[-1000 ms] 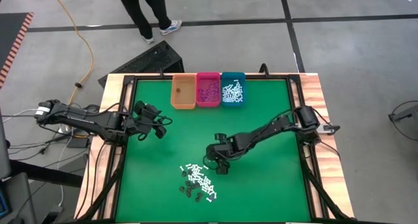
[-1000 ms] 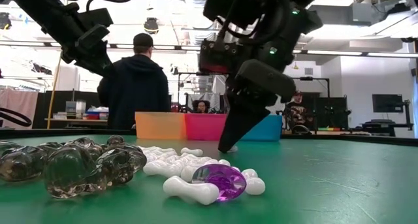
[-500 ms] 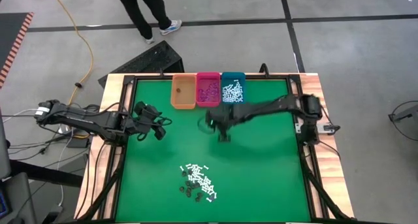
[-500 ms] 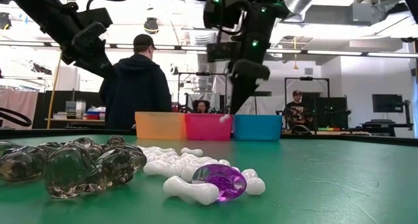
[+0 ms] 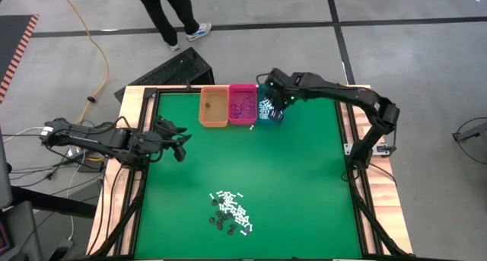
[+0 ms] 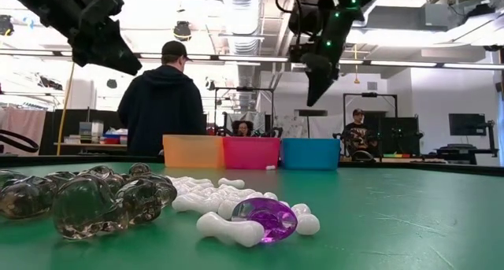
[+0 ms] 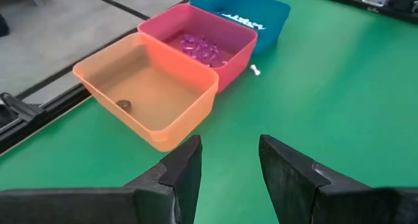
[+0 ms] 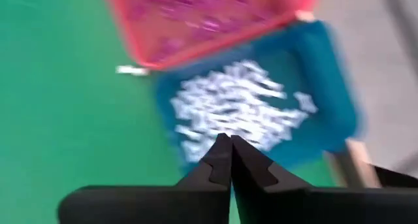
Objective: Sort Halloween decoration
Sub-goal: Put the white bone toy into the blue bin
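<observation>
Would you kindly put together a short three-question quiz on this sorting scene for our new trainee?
1. True or false: the right gripper hangs over the teal bin.
2. Which bin holds the purple bits? A) orange bin B) pink bin C) teal bin
3. Fill in: one white stick lies on the mat just in front of the ___ bin.

Key: 1 true; 2 B; 3 pink.
</observation>
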`<state>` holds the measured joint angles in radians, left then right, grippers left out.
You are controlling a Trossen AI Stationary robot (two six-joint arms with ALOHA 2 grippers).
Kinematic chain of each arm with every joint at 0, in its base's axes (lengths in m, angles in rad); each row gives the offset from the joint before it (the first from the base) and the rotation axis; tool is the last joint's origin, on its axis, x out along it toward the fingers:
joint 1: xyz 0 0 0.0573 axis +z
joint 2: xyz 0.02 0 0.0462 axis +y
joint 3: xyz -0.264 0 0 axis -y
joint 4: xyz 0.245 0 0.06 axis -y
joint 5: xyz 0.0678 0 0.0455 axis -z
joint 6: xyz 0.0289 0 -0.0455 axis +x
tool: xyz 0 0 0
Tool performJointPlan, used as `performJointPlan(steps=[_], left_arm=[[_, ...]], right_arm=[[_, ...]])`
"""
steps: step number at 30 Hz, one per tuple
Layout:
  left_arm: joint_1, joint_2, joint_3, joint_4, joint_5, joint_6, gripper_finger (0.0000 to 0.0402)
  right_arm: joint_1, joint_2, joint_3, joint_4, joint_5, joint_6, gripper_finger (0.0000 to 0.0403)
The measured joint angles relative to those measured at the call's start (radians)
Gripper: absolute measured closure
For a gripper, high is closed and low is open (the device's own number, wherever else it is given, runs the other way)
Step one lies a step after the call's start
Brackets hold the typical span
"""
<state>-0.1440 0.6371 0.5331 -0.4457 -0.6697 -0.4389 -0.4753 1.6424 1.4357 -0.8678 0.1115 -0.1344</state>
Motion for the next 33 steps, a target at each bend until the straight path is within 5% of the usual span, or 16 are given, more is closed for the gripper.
performJointPlan(steps=[3, 7, 15, 25, 33], left_arm=[[0.0, -0.01, 0.0, -0.015, 0.0, 0.0, 0.0258], [0.0, -0.01, 0.0, -0.019, -0.001, 0.0, 0.0258], [0.0, -0.009, 0.0, -0.013, -0.028, 0.025, 0.0258], [0.0, -0.009, 0.0, -0.019, -0.086, 0.036, 0.0258], [0.0, -0.009, 0.0, -0.019, -0.13, 0.051, 0.0258]], right_arm=[[0.028, 0.001, -0.002, 0.019, -0.113, 0.003, 0.0341], [0.143, 0.001, -0.002, 0.028, -0.092, 0.009, 0.035], [0.364, 0.059, -0.167, 0.355, 0.221, -0.065, 0.0382], [0.331, 0.254, -0.192, 0.495, 0.361, -0.126, 0.0387], [0.315, 0.297, -0.19, 0.575, 0.372, -0.211, 0.0387]])
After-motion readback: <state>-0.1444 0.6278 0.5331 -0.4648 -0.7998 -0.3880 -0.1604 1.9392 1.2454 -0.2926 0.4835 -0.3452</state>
